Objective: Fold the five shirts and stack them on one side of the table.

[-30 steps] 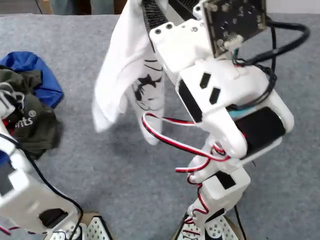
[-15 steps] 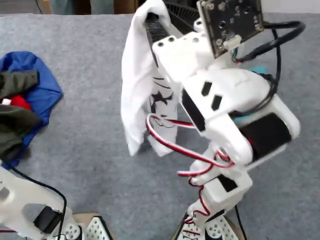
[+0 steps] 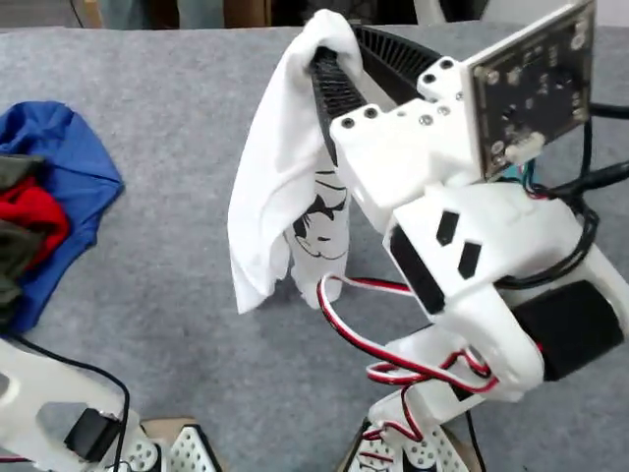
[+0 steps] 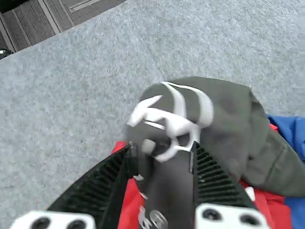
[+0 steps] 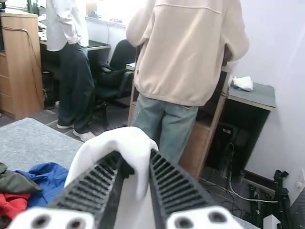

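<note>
Our right tool (image 5: pixel 136 163) pinches the white shirt (image 3: pixel 280 177), which hangs long-ways straight down over the bench (image 3: pixel 167 128). Our left tool (image 4: pixel 159 151) is open above the dark green shirt (image 4: pixel 228 119).

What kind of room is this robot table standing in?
Probably an office or a lab workroom. The right wrist view shows a black office chair, a desk, a wooden cabinet and cables on the floor, behind the grey-covered table.
</note>
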Controlling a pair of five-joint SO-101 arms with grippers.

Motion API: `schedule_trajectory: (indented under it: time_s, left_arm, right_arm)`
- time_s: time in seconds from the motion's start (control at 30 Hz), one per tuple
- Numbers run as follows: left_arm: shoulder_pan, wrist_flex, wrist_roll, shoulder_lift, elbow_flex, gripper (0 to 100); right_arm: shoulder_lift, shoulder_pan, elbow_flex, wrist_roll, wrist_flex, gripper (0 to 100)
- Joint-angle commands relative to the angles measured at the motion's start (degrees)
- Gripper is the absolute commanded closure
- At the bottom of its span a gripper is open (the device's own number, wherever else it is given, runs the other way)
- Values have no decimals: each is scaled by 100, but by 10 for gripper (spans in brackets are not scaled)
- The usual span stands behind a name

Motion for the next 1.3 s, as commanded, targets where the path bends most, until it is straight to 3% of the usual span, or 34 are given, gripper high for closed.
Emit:
schedule_trajectory:
  time_s: [0.0,0.3,0.5,0.63,0.8,1.0,1.17,1.27]
  left_arm:
    - [-31,492,70,-387,-1156,787]
    - [-673,501,53,-475,-1393,786]
    - [-1007,492,53,-97,-1420,786]
    - [-1262,492,53,123,-1446,786]
    - [-1393,492,-220,132,-1393,786]
    - [-1358,501,-308,132,-1411,787]
    - [-1279,527,-308,123,-1402,788]
    - [-1244,527,-316,123,-1446,788]
  right_arm:
    - [-119,-316,-84,9,26,983]
    - [-119,-1415,1200,-26,-352,983]
    - [-119,-2171,2211,-9,-2048,983]
    - [-127,-2268,2712,-26,-3024,983]
    - [-110,-1547,3538,-18,-2488,983]
    - [-40,-290,5622,0,-1319,983]
    - [-13,448,7055,79,-1143,982]
    - [-31,765,7890,501,-1073,982]
